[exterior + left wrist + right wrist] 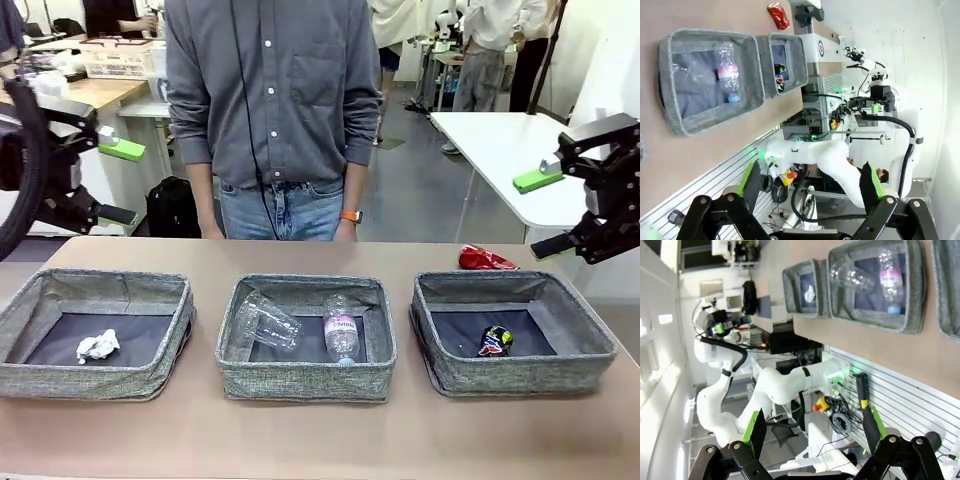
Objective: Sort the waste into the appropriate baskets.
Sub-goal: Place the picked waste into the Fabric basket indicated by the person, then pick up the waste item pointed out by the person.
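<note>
Both grippers hang wide open and empty: the left gripper [118, 180] high at the table's left edge, the right gripper [548, 212] raised just beside the red can [486, 259]. That can lies on the table behind the right bin [590, 345] (unsorted, I judge). Crushed metal should be light, stiff and dented; pinching across its flattened body looks safest.

The basket [946, 287] at the right wrist view's right edge is being cut off, its contents hiding out of frame.
</note>
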Controlling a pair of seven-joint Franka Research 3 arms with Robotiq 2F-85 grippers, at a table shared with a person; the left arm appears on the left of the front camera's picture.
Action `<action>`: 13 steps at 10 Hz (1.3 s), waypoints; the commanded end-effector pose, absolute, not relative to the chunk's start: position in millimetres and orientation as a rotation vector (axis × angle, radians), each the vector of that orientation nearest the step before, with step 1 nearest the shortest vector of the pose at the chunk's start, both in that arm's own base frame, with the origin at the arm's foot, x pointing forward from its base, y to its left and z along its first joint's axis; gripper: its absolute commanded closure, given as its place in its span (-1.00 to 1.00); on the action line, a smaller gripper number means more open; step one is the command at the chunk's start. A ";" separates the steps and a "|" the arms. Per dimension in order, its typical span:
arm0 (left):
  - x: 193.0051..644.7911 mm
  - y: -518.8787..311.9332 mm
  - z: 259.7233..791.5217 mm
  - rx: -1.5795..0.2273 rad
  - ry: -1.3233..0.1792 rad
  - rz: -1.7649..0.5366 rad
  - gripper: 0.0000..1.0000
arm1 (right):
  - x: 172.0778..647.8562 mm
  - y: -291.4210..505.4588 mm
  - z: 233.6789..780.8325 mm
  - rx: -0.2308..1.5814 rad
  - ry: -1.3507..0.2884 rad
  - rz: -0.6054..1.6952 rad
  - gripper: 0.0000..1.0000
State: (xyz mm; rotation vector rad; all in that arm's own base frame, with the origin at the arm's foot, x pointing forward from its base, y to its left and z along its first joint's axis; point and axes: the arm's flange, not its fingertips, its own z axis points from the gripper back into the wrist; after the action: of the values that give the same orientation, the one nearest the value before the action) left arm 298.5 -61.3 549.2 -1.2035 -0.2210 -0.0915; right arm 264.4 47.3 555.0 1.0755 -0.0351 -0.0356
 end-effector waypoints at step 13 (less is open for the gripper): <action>294.6 -66.1 563.7 -1.193 -0.271 -0.108 -1.00 | 264.6 47.7 555.4 1.093 -0.040 -0.024 -1.00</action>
State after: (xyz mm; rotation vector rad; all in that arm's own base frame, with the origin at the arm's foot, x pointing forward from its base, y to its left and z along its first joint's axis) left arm 294.4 -64.4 563.6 -1.1740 -0.2601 -0.0988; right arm 264.3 47.2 555.1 1.0758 -0.0356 -0.0354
